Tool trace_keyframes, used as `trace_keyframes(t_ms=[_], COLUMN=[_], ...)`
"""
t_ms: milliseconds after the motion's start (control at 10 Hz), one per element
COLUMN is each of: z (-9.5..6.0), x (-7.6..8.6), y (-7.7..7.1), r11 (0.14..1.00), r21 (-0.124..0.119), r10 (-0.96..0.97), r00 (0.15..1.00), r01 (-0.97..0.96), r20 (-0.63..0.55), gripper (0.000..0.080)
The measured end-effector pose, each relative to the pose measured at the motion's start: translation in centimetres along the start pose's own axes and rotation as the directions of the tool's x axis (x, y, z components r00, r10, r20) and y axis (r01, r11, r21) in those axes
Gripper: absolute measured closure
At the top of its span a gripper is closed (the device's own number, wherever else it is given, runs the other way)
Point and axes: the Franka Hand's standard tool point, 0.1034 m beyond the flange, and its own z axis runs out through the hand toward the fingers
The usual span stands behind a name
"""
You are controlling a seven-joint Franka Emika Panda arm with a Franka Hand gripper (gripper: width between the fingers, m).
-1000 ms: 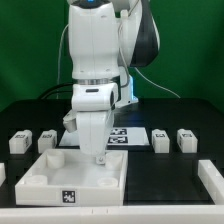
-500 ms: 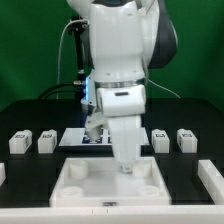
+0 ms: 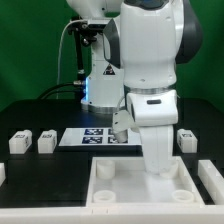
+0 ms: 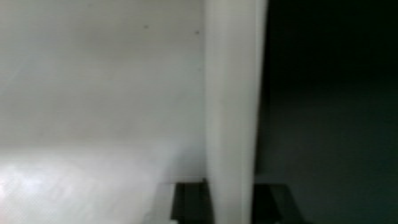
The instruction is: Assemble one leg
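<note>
Two-finger gripper (image 3: pixel 157 168) is down inside the wide white plastic tray-like piece with corner sockets (image 3: pixel 130 204), close to the tray's far wall and toward the exterior view's right of the tray's middle. The bulky white wrist hides the fingertips from where I stand. The wrist view gives an upright white tray wall (image 4: pixel 231 100) running between two dark shapes, likely the fingers. It is too blurred, so I cannot tell whether they pinch the wall or merely straddle it. No leg is in the hand. The legs, small white plastic rectangular posts with black-and-white tags, lie on the dark table (image 3: pixel 40 180) beyond the tray: one leg (image 3: pixel 18 143) and a second leg (image 3: pixel 46 143) off the tray's far corner on the exterior view's left, a third leg (image 3: pixel 186 140) past its far edge on the exterior view's right. A fourth does not show. The flat white marker board (image 3: pixel 95 137) lies just behind the tray. No post stands in the sockets I can see, so the leg work looks barely begun. The risks as I judge them:
- A shallow hold on that thin wall could let the tray pivot or slip.
- Lifting by one edge could tip the tray.
- The wide forearm passes close to the third leg and could knock it.
</note>
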Motion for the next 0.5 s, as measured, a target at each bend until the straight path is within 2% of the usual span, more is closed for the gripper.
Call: trace_keyframes(t_ms=[200,500], z=[-0.02,-0.06], x=[0.92,1.13], y=[-0.07,-0.07], r11=[1.0,1.0], r21=[-0.001,-0.002], r10=[0.008,0.011], r00=[1.0,1.0], r01=[-0.008,-0.011], r20=[-0.007,-0.009], gripper=[0.0734,0.0734])
